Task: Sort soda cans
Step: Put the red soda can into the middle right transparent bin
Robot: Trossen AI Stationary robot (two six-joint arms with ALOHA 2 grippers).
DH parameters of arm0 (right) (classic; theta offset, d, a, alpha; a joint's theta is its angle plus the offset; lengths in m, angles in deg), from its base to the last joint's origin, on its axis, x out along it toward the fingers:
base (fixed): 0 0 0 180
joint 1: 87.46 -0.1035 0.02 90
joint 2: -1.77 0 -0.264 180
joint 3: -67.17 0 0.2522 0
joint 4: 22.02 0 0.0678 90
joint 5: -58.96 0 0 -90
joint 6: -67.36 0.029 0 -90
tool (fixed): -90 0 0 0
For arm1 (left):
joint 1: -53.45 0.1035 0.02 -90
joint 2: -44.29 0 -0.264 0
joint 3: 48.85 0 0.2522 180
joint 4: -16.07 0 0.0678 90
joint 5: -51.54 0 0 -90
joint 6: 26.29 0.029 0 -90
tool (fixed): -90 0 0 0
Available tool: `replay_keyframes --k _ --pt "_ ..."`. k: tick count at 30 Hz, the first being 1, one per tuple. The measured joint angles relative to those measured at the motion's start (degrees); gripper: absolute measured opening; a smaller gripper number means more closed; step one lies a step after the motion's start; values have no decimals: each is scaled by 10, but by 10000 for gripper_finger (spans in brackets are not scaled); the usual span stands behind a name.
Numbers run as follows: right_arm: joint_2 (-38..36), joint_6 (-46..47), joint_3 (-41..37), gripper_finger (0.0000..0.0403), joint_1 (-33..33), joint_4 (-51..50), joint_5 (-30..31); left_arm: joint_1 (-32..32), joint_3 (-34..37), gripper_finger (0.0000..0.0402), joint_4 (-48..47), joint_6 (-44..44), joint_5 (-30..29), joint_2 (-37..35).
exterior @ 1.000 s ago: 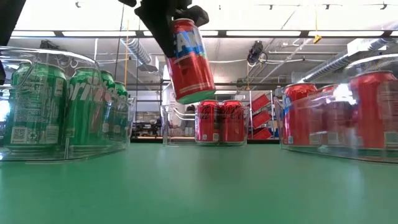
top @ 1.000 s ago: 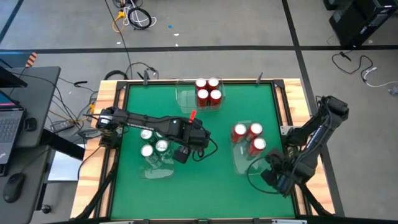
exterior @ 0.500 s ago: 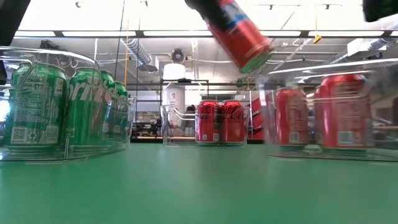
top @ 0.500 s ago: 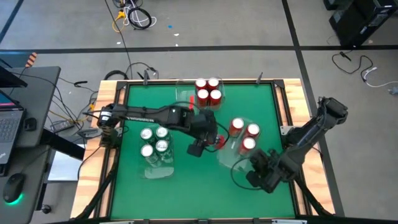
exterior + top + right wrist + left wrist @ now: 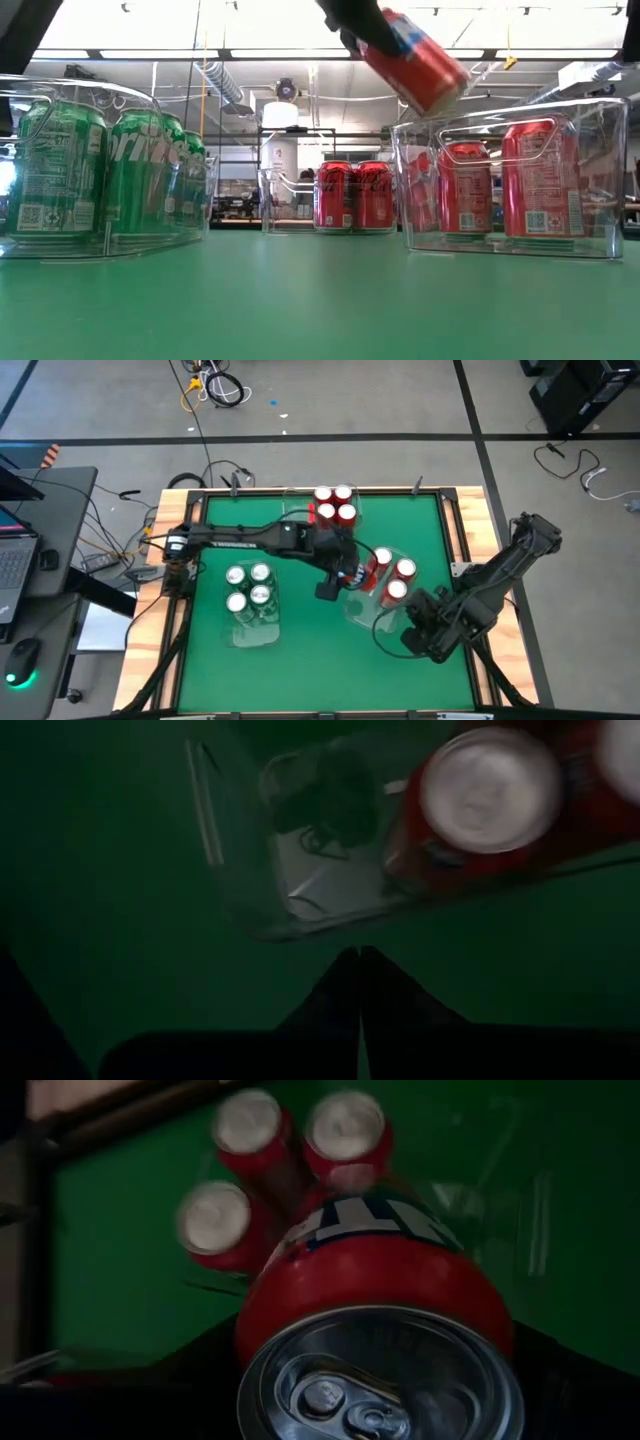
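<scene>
above the right-hand clear tray (image 5: 362, 610), my left gripper (image 5: 352, 573) holds a tilted red can (image 5: 418, 62) in the air, fingers spread wide around its body. three red cans (image 5: 398, 579) already stand in that tray. four more red cans (image 5: 334, 505) stand in the tray at the far edge, and four green cans (image 5: 247, 587) sit in the tray on the left. my right gripper (image 5: 358, 982) hovers beside the right tray's near corner, fingers pressed together, holding nothing.
</scene>
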Motion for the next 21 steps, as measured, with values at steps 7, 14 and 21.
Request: replay_keyframes --k 7,14,21 --pt "-9 -3 77 0 -1 -136 12 3 -92 290 -81 40 -8 84" --pt "-34 -49 105 0 19 -175 36 8 -246 290 -176 71 -38 193" --pt "-42 -100 105 0 40 -177 45 9 -241 290 -207 74 -78 234"
